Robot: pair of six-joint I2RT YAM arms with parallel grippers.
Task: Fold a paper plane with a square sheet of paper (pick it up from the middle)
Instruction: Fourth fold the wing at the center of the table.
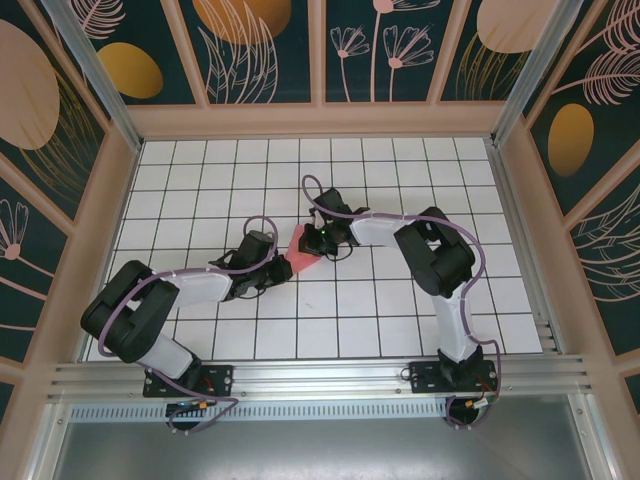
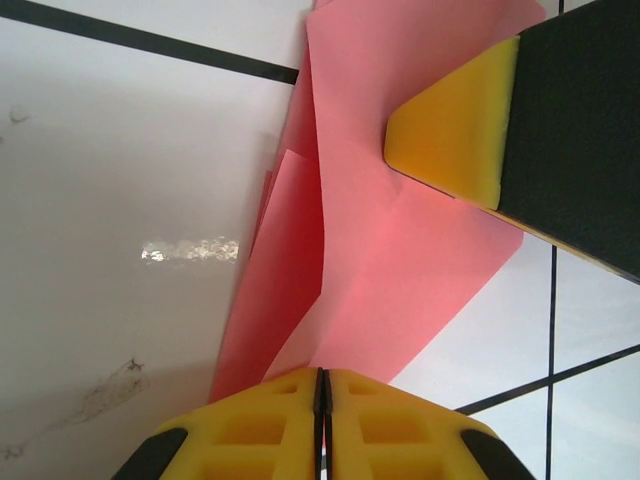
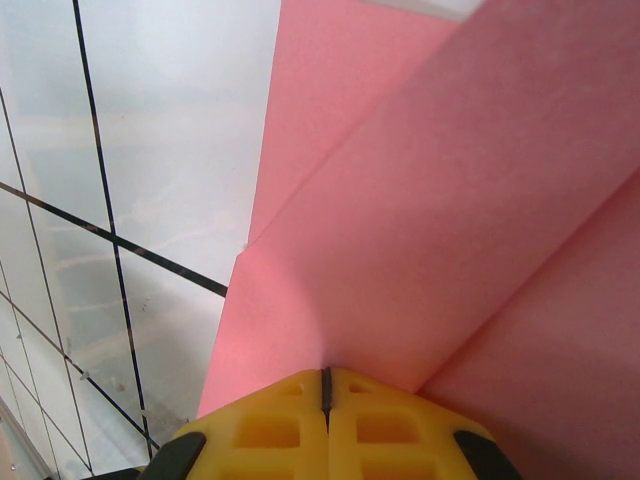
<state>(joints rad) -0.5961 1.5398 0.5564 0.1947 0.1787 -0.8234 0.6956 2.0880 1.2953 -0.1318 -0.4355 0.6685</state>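
- My left arm (image 1: 150, 305) doubles back at the elbow near its base, then the forearm runs rightward toward the middle.
- My right arm (image 1: 440, 262) rises from its base and bends left, the forearm reaching in until both wrists nearly meet.
- My left jaws are slightly open, yellow pads (image 2: 265, 420) at an edge of the square sheet of paper (image 2: 400, 250).
- My right jaws are closed, pads (image 3: 265, 425) nipping a fold of it. One right finger (image 2: 455, 130) sits over the sheet, just ahead of my left pads.
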